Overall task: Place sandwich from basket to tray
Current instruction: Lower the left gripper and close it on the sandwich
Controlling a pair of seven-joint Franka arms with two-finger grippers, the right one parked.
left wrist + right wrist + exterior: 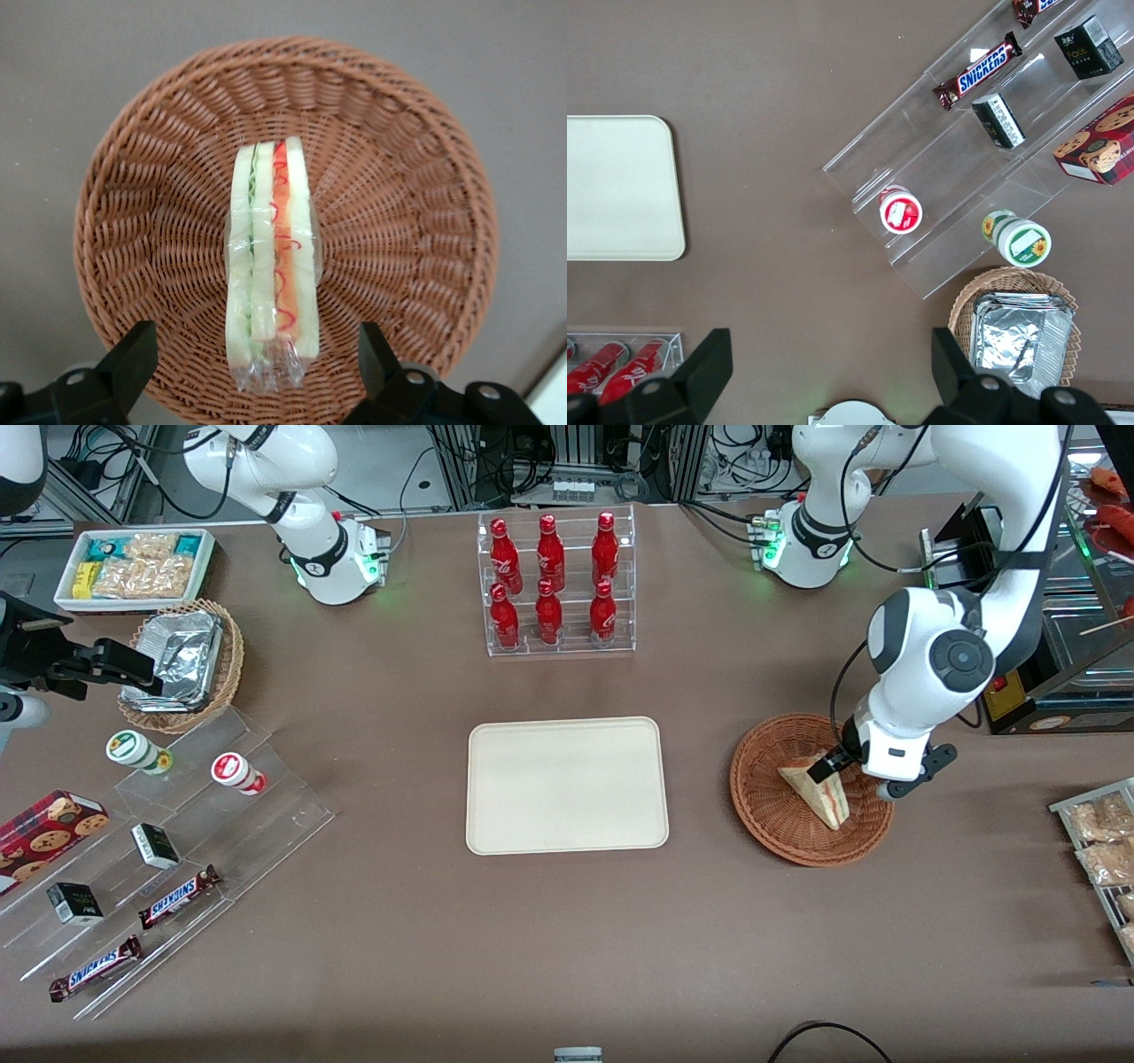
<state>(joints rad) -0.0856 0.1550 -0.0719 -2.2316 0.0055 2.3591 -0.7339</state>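
Across the upper left of the front view you have a white bin of snack packets [133, 567], and just below it a tan wicker basket with foil containers [182, 664]. Lower left sits a clear stepped rack [168, 859] carrying two small jars, little dark boxes, a cookie box and two Snickers bars [177, 897].

At centre top stands an acrylic shelf with six red bottles [555, 584]. Below it, mid-frame, the cream tray [567, 786] lies flat on the brown table [567, 957] with nothing on it.

Moving right of the tray, well apart from it, you find the reddish-brown basket [780, 815]. The sandwich [819, 790] lies inside it, a pale wedge with its point toward the lower right of the frame and its filling edge showing. Your gripper [855, 775] hangs over the basket's upper right part, at the sandwich's upper end.

From the left wrist view, the sandwich [270, 266] sits in the middle of the basket [159, 177], standing on edge in clear wrap, with red-orange and green layers facing the camera. The two fingers [133, 359] are spread wide, one on each side of the sandwich's near end, and neither touches it. The sandwich lies lengthwise between them, centred in the gap.

At the far right edge of the front view, a rack of bagged pale snacks [1103, 841] pokes into the frame.
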